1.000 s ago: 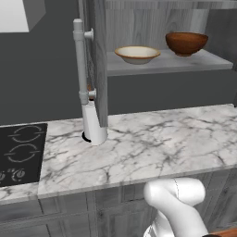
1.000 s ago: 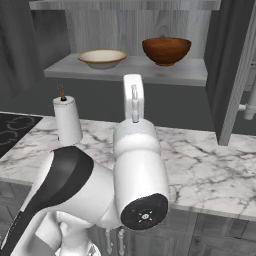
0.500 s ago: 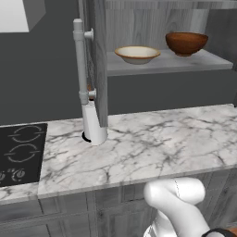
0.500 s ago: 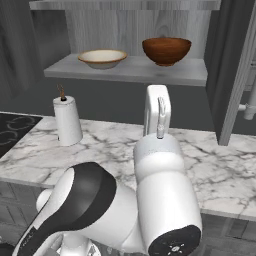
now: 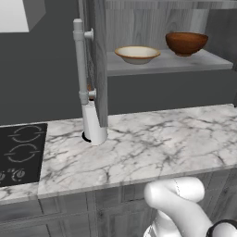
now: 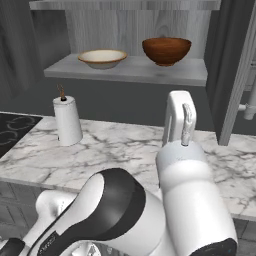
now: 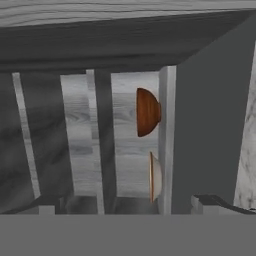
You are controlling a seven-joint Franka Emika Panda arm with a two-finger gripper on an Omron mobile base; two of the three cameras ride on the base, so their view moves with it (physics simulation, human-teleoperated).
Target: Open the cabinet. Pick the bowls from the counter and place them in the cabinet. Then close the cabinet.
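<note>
Since the earlier frames the arm's upper links have swung right across the right base view; the bowls have not moved. The cream bowl [image 6: 102, 58] and the reddish-brown bowl [image 6: 166, 50] sit side by side on the shelf [image 6: 130, 74] of the cabinet [image 5: 99, 65], doors open. The counter [image 5: 152, 148] carries a paper towel roll [image 6: 67, 121]. The fingers [image 7: 132, 202] stand wide, empty, backed off facing the shelf, presumably to reach a door.
</note>
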